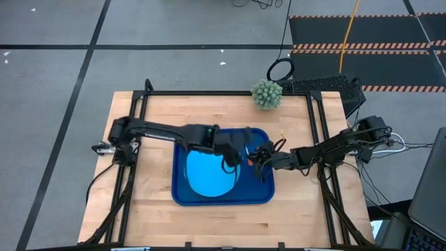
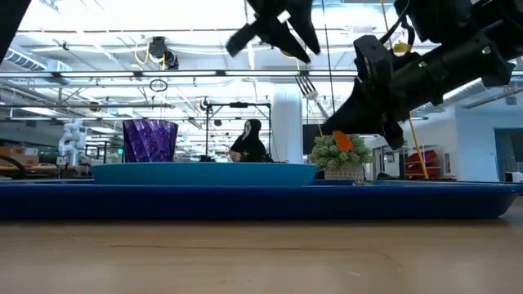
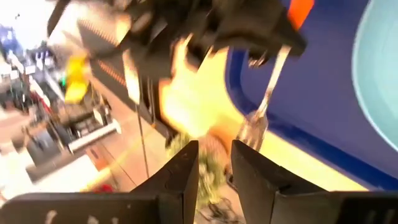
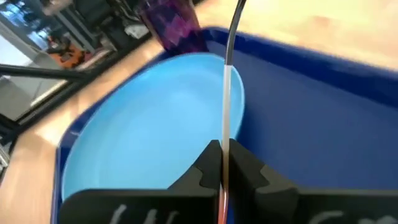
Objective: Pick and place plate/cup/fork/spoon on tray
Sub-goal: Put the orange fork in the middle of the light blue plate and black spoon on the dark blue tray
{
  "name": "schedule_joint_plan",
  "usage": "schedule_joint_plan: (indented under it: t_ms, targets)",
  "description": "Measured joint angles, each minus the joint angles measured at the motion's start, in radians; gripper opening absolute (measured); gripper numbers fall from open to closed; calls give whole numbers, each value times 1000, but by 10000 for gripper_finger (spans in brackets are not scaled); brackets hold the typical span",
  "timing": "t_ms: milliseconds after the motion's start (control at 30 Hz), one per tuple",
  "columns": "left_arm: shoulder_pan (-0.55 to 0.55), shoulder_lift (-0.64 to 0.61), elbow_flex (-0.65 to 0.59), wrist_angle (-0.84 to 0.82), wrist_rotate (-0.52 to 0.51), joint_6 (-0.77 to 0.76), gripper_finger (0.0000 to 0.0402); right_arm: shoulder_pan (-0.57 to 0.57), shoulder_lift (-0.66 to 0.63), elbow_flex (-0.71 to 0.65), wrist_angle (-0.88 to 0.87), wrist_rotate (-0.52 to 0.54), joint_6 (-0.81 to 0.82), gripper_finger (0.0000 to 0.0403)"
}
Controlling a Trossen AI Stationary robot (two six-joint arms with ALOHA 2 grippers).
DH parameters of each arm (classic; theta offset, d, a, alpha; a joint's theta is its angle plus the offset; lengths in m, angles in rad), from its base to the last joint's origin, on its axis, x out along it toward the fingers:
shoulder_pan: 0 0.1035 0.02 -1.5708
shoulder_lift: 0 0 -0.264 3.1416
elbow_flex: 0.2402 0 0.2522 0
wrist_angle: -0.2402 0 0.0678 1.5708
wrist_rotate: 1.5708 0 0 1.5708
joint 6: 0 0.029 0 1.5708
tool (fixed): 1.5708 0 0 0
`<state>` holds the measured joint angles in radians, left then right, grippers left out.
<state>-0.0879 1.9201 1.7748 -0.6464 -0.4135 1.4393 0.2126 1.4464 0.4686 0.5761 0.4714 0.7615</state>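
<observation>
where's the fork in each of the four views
High view: the fork is a small orange speck at the right tool, over the tray's right part.
Low view: tines up, right of centre, orange handle at the tool.
Left wrist view: shaft and tines hang from the far tool, orange at the top.
Right wrist view: a thin shaft rises from the pinching fingers.
Shared landmark: the plate.

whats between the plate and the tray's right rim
In the high view, only bare tray floor lies between the plate and the right rim; the right gripper holds the fork above it.
</observation>
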Motion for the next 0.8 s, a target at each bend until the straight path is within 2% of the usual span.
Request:
schedule_joint_plan:
  t_ms: [233, 433, 600, 800]
  targets:
    - [43, -161, -1, -5, -22, -219, 97, 36, 1, -1, -30, -1, 66, 0]
    - [83, -310, 0, 17, -22, -539, 97, 48, 1, -2, -37, -7, 139, 0]
    - [117, -399, 0, 7, 53, -808, 97, 75, 1, -2, -31, -58, 231, 0]
    - [135, -440, 0, -29, 103, -897, 97, 110, 1, -11, -25, -107, 409, 0]
